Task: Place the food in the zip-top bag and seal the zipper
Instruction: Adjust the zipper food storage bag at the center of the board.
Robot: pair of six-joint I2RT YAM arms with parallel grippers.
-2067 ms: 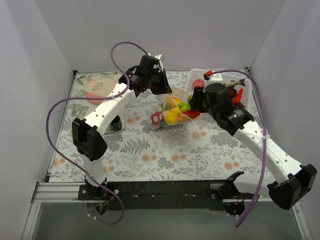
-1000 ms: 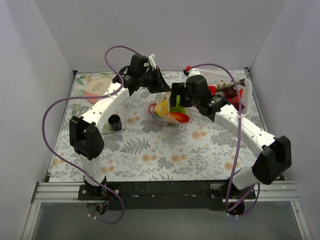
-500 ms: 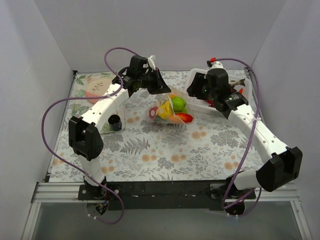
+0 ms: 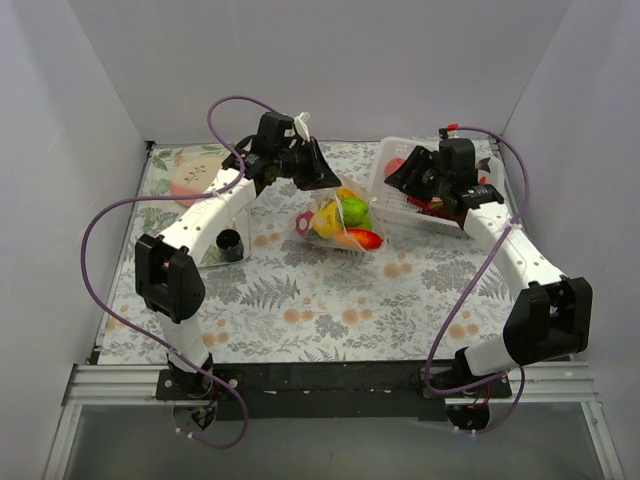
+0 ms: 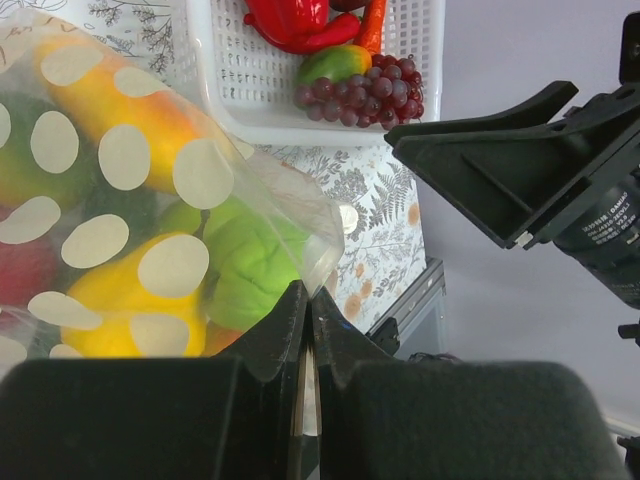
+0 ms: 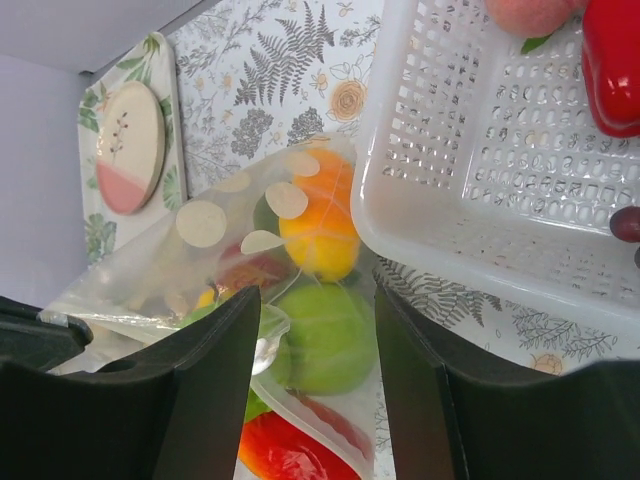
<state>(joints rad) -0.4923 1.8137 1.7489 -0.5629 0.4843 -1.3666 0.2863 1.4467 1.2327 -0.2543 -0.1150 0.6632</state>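
Note:
The polka-dot zip-top bag (image 4: 338,222) lies on the floral mat, holding the green (image 4: 352,209), yellow (image 4: 325,220) and red (image 4: 366,237) food. My left gripper (image 4: 320,180) is shut on the bag's upper corner, and in the left wrist view (image 5: 305,300) the clear plastic is pinched between the jaws. My right gripper (image 4: 398,180) is open and empty, over the left rim of the basket, apart from the bag. In the right wrist view the bag (image 6: 230,250) lies below the open gripper (image 6: 318,360), with its clear zipper strip (image 6: 300,415) beside the green fruit (image 6: 330,335).
A white slotted basket (image 4: 405,213) at the back right holds a red pepper (image 5: 295,20), grapes (image 5: 365,92) and other toy food. A pink and cream plate (image 4: 197,175) lies at the back left. A small dark cup (image 4: 229,243) stands by the left arm.
My right gripper has drawn back right to the basket. The bag has sagged onto the mat, with my left gripper still holding its corner.

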